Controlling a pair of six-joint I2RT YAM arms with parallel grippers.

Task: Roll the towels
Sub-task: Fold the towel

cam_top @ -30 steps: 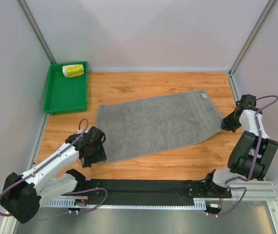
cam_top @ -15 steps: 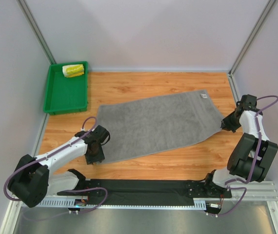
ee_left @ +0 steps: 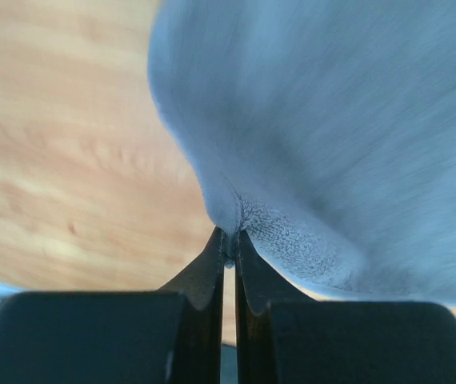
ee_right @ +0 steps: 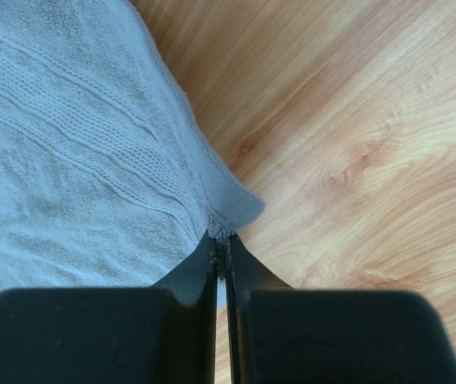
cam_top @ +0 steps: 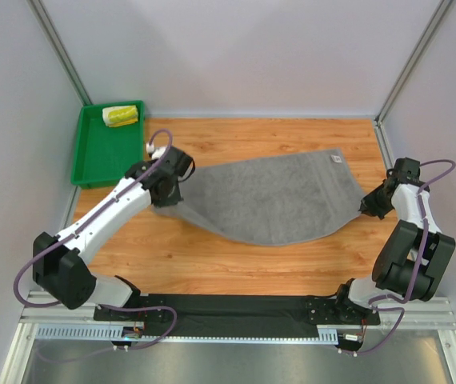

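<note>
The large grey towel [cam_top: 268,196] lies spread on the wooden table, its left end lifted and bunched. My left gripper [cam_top: 166,189] is shut on that left corner, and in the left wrist view the cloth [ee_left: 332,120] hangs from the closed tips [ee_left: 228,244]. At the towel's right corner my right gripper [cam_top: 370,205] is shut on the hem, with the pinched edge [ee_right: 232,204] showing at its tips [ee_right: 222,238]. The small white-yellow towel [cam_top: 120,116] lies rolled in the green tray [cam_top: 104,156] at the back left.
The green tray stands against the left wall at the table's back corner. Metal frame posts and white walls close in the left, back and right sides. A black strip [cam_top: 236,308] with both arm bases runs along the near edge.
My left gripper has closed on the grey towel's near left corner and carried it up and toward the back, pulling that end off the table. The right gripper has stayed put.
</note>
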